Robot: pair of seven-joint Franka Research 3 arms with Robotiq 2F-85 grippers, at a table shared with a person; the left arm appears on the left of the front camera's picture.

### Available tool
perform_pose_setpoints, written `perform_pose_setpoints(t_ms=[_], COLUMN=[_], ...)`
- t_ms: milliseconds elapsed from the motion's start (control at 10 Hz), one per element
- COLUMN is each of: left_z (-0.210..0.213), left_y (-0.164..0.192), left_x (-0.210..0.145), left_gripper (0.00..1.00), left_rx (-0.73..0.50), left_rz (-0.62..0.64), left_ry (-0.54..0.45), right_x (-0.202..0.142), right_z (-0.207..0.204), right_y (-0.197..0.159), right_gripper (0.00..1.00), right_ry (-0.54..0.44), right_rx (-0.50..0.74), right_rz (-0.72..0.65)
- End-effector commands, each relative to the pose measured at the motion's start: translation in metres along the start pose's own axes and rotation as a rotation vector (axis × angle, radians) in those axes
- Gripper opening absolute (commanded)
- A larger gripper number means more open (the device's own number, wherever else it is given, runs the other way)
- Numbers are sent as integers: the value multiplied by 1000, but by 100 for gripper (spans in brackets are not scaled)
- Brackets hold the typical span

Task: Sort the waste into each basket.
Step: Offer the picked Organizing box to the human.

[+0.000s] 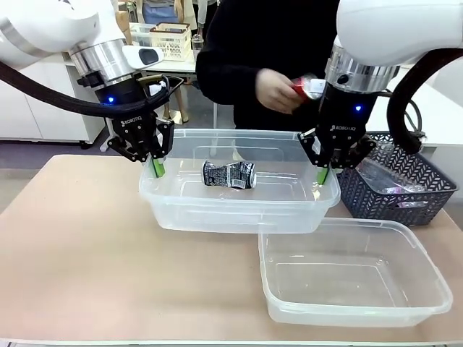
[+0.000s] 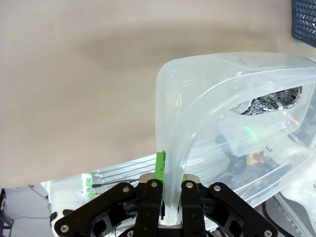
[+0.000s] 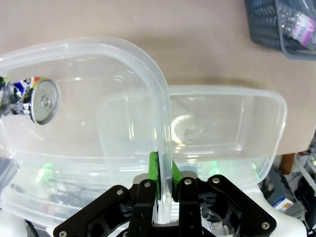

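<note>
Front view: person's hand (image 1: 275,91), red can (image 1: 307,87)

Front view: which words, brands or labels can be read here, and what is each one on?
"ROBOTIQ": white letters on the black body of the left gripper.
"ROBOTIQ": the same mark on the right gripper.
Print on the crushed can in the far tub, which both grippers clamp: too small to read.
Print on the red can in the person's hand: blurred, unreadable.
</note>
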State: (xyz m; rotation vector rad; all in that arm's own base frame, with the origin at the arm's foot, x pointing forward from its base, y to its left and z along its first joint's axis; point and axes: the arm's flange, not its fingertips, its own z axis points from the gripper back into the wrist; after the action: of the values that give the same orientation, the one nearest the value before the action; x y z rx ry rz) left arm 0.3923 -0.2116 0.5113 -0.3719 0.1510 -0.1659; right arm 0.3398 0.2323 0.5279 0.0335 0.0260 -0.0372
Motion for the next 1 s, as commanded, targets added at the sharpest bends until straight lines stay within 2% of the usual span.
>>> perform_pose_setpoints(t_ms=[0, 900], left_z=[7, 7], left_y=[0, 0], left_x=[-1, -1], left_gripper=[6, 6], left_rx=[-2, -2], left_rz=[-16, -16], left_ry=[5, 5], right_x=[-1, -1], right_z=[1, 1], right_y=[-2, -2], right_gripper=[7, 7], right_ry=[-6, -6], right_rx=[-7, -7], right_rz=[7, 7])
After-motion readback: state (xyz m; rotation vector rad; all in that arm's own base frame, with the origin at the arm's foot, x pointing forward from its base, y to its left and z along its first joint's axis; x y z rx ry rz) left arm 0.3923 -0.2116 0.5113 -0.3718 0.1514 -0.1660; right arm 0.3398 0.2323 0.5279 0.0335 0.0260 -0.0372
